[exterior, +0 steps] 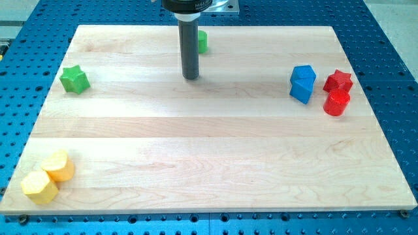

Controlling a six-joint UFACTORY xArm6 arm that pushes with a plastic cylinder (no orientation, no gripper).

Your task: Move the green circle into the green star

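A single camera looks down at a slant on the wooden board [215, 163], from beyond its bottom edge and facing toward the view's top. It stands far enough back that the whole board fits, with strips of the blue perforated table [385, 39] around it. The board's far edge looks shorter than its near one.

No text, label, brand, number or sign can be read anywhere. The only trace of lettering is a small pale mark on the dark arm mount [194, 5] at the view's top, too small and blurred to make out. The desk [215, 156] and the coloured blocks carry no markings.
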